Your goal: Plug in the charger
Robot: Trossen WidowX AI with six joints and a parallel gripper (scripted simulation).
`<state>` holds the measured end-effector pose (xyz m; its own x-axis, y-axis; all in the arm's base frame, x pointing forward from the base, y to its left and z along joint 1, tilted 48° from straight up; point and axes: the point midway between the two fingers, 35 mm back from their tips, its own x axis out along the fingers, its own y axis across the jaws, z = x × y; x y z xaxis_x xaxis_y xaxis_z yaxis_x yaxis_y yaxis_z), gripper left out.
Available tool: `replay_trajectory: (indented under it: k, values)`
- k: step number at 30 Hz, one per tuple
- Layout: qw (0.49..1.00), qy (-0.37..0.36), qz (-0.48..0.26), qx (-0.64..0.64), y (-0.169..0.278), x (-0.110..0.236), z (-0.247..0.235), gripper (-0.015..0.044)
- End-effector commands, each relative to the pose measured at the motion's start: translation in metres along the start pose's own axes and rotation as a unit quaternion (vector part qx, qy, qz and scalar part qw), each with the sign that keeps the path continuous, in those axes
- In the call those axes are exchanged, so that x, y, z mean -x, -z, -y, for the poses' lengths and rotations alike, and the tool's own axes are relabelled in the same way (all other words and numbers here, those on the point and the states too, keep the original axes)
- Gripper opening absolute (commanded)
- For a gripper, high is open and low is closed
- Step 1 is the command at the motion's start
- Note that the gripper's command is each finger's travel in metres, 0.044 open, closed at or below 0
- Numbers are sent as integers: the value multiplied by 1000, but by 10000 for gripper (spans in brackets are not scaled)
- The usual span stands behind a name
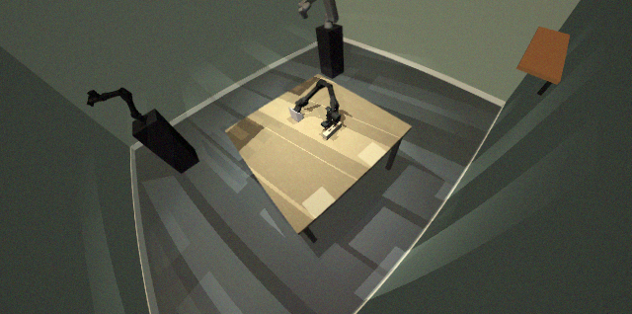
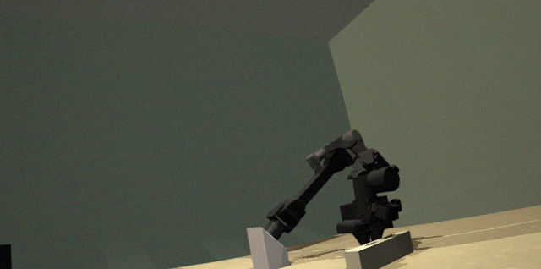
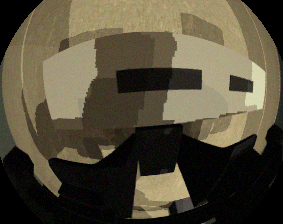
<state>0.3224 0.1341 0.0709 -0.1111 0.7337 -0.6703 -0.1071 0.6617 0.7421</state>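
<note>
The power strip (image 1: 296,115) (image 2: 265,249) (image 3: 72,79) is a long grey block under my gripper on the wooden table (image 1: 316,171). In the wrist view its face fills the middle, with one wide dark outlet slot (image 3: 160,80) straight ahead and a second slot (image 3: 241,83) to the right. My gripper (image 1: 299,106) (image 2: 274,227) (image 3: 153,136) is shut on the dark charger (image 3: 154,161), close in front of the strip's face and below the wide slot. The prongs are hidden.
A pale wedge-shaped block (image 1: 332,130) (image 2: 378,251) lies by the arm's base (image 2: 368,218). Two other arms on black pedestals (image 1: 330,49) (image 1: 165,140) stand on the floor beyond the table. An orange table (image 1: 544,54) stands at the far right.
</note>
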Motion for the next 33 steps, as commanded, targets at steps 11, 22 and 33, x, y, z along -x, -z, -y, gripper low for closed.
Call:
replay_trajectory:
  k: [11,22,33]
  values:
    - [1000,0,4,3,-7,1,-1,0]
    - [1000,0,4,3,-12,2,-1,0]
    - [1000,0,4,4,-16,2,-1,0]
